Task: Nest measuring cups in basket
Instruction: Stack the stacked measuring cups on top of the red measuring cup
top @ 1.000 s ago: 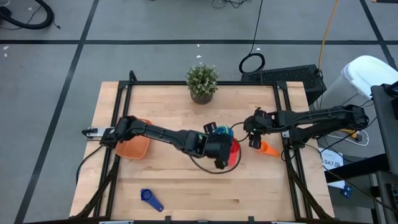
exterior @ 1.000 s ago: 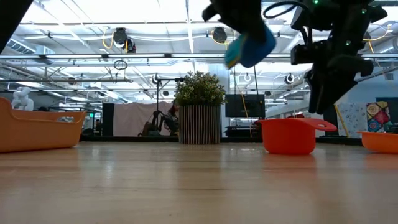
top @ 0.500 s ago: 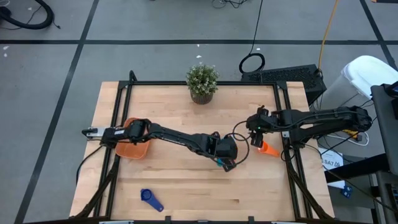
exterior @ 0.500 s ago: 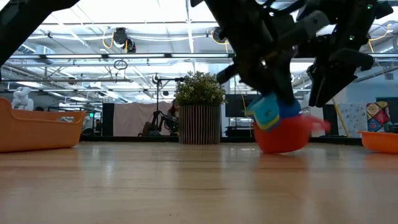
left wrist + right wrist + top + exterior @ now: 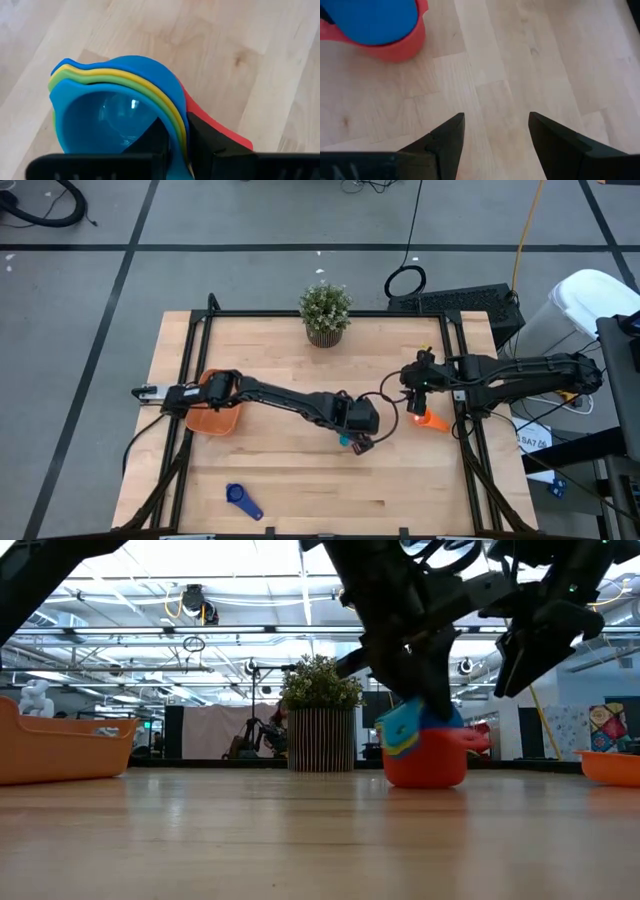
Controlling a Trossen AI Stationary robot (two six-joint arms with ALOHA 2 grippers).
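Observation:
A nested stack of measuring cups [image 5: 115, 95], blue, yellow and green, sits in a red cup [image 5: 430, 765] that stands by its bottom on the table, right of the middle. My left gripper [image 5: 352, 440] is shut on the stack. My right gripper [image 5: 415, 394] hangs open above the table to the right, with nothing between its fingers [image 5: 445, 137]. An orange cup [image 5: 431, 420] lies just below it. A dark blue cup [image 5: 243, 500] lies near the front edge. The orange basket [image 5: 212, 420] stands at the left, partly under my left arm. My left gripper pinches the stacked rims [image 5: 178, 127] of the nested cups. One finger [image 5: 150, 142] is inside the innermost blue bowl and the other [image 5: 212, 150] is outside the stack. The fingers come slanting down from above. The stack sits tilted in the red cup, which rests on the table.
A potted plant [image 5: 325, 313] stands at the far edge near the middle. Dark frame rails [image 5: 190, 380] run along the table's left and right sides. Bare wood lies between the red cup and the basket, and along the near edge.
My left gripper has come down and toward the near edge with the stack, rolling as it went, and has set the stack into the red cup. The red cup tipped, slid a little toward the table's left, and now stands flat. My right gripper has risen slightly.

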